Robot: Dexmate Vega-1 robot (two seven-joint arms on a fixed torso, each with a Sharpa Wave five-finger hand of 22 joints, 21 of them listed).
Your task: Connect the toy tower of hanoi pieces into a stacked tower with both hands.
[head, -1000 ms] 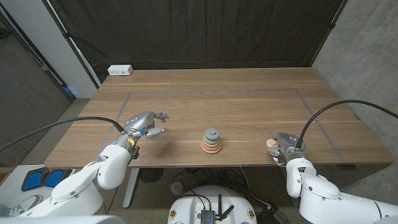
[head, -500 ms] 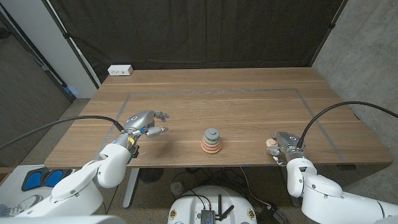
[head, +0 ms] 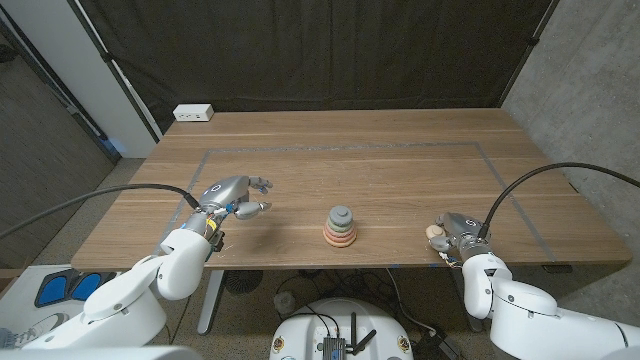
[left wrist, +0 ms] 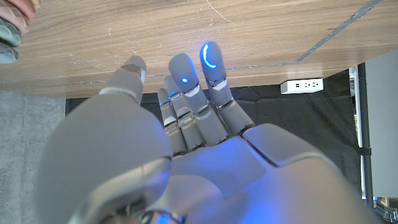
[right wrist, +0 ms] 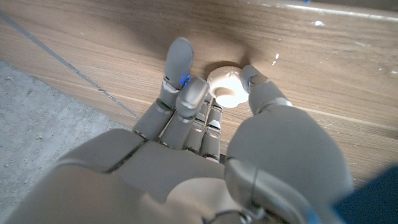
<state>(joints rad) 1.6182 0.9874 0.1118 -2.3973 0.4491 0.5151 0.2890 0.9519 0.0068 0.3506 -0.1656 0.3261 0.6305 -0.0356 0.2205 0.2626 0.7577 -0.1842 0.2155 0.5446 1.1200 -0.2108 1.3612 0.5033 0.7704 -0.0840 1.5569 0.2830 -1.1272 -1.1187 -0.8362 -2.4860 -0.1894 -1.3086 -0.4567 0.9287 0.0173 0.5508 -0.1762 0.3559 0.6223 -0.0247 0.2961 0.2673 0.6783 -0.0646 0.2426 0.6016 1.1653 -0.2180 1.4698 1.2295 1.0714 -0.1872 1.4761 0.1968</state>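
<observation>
Right hand: the right hand (head: 452, 232) sits near the table's front edge on the right; its fingers (right wrist: 180, 59) and thumb pinch a small cream piece (right wrist: 226, 85) against the wood.
Left hand: the left hand (head: 233, 197) hangs over the table's left part, fingers (left wrist: 209, 61) spread, nothing in them.
Tower: the stacked tower (head: 341, 227) stands upright between the two hands, well apart from each, near the front edge; coloured rings widen downward, a grey piece on top.
Cream piece, head view: the cream piece shows at the right hand's inner side (head: 435, 232).
Surface: wooden table (head: 360, 160), with a pale tape outline (head: 340, 146) marking a rectangle on it.
Room: dark curtain (head: 320, 50) behind the table; grey wall (head: 585, 90) to the right.
Other things: a white power strip (head: 194, 113) lies at the far left corner; black cables (head: 560, 170) run to both arms.
</observation>
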